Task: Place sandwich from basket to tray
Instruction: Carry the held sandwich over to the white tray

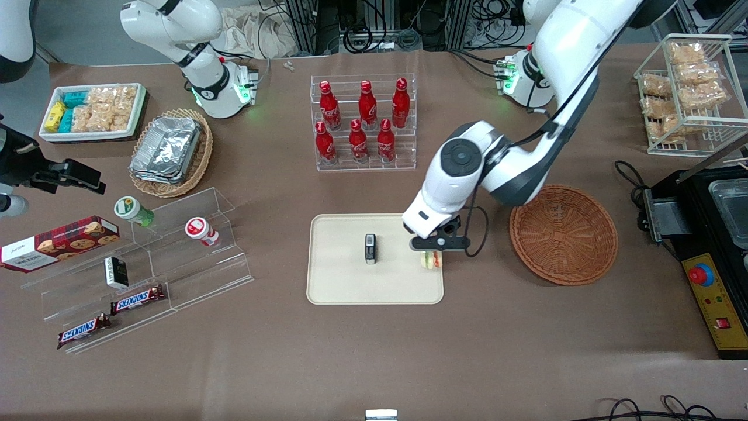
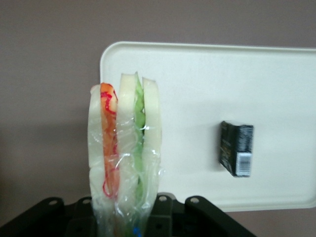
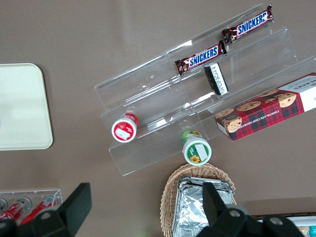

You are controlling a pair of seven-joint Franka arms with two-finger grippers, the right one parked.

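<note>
The plastic-wrapped triangular sandwich of pale bread with orange-red and green filling (image 2: 124,158) stands upright on its edge closest to the wrist camera, pinched between the black fingers of the left arm's end effector (image 1: 433,250), which is closed around its wrapped base. In the front view the sandwich (image 1: 432,259) hangs over the edge of the large cream-beige rectangular tray with rounded corners (image 1: 339,280), at the side of the tray nearest the working arm's end of the table; whether it touches the tray surface cannot be told. Near the middle of the tray lies a small black box with a white barcode label (image 1: 370,248), well apart from the sandwich. The round reddish-brown woven wicker basket (image 1: 563,234) sits on the brown table (image 1: 374,351) just beside the tray, toward the working arm's end. Farther from the front camera than the tray stands a clear acrylic rack of red cola bottles (image 1: 363,121).
</note>
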